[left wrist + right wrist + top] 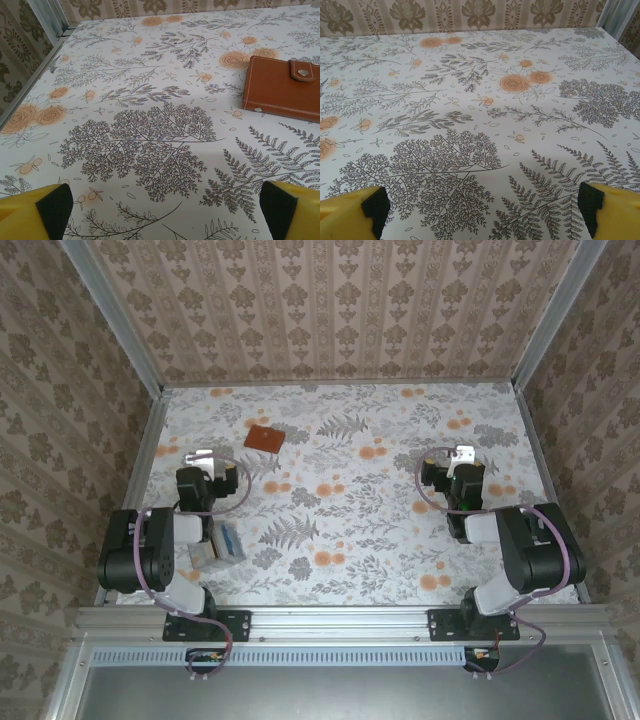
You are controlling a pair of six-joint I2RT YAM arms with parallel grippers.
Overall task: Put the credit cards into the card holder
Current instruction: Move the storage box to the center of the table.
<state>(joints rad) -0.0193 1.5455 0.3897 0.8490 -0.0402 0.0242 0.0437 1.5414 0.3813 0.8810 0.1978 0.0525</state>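
Starting step: nothing gripped yet, wallet shut with its strap snapped
Credit cards (222, 540): small grey and blue pile at the near left, just beside the left arm's base
Left gripper (165, 210): fingers spread wide, empty, over bare cloth
Card holder (284, 87): closed, flat, far left of the table (350, 500), ahead and right of the left gripper
Right gripper (482, 207): spread wide, empty, well apart from both
Next move: likely unsnapping and opening the holder before cards go in
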